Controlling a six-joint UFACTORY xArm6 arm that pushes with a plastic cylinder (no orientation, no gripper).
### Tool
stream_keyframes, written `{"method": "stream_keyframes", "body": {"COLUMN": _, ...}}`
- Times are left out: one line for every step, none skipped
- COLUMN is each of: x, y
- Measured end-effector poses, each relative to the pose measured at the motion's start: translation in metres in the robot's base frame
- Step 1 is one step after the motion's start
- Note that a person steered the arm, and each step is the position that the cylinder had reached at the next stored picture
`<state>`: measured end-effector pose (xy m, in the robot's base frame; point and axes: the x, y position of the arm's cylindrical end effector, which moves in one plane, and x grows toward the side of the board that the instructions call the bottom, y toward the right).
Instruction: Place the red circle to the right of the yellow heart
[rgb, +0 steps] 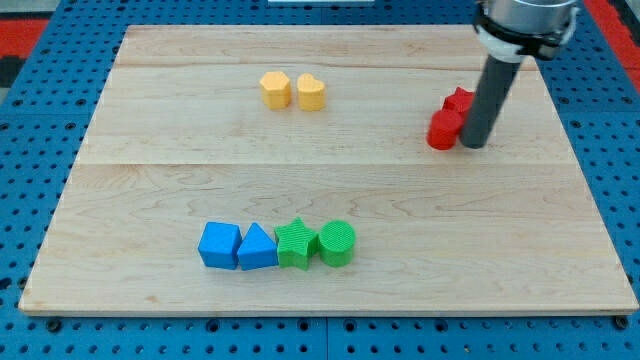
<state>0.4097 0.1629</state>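
The red circle (442, 129) lies on the wooden board (150, 200) at the view's right, touching a second red block (458, 100) just above it. The yellow heart (311, 92) sits near the view's top centre, far to the left of the red circle. A yellow hexagon (276, 89) stands just left of the heart. My tip (474, 144) stands right against the red circle's right side, and the rod hides part of both red blocks.
A row of blocks lies at the view's bottom centre: a blue block (219, 245), a blue triangle (257, 248), a green star (296, 243) and a green circle (337, 243). A blue pegboard (40, 130) surrounds the board.
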Motion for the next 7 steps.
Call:
{"method": "stream_keyframes", "body": {"x": -0.015, "y": -0.024}}
{"method": "stream_keyframes", "body": {"x": -0.024, "y": -0.045}}
{"method": "stream_keyframes", "body": {"x": -0.014, "y": -0.057}}
{"method": "stream_keyframes", "body": {"x": -0.031, "y": -0.077}}
{"method": "stream_keyframes", "body": {"x": -0.044, "y": -0.082}}
{"method": "stream_keyframes", "body": {"x": -0.047, "y": -0.084}}
{"method": "stream_keyframes", "body": {"x": -0.015, "y": -0.084}}
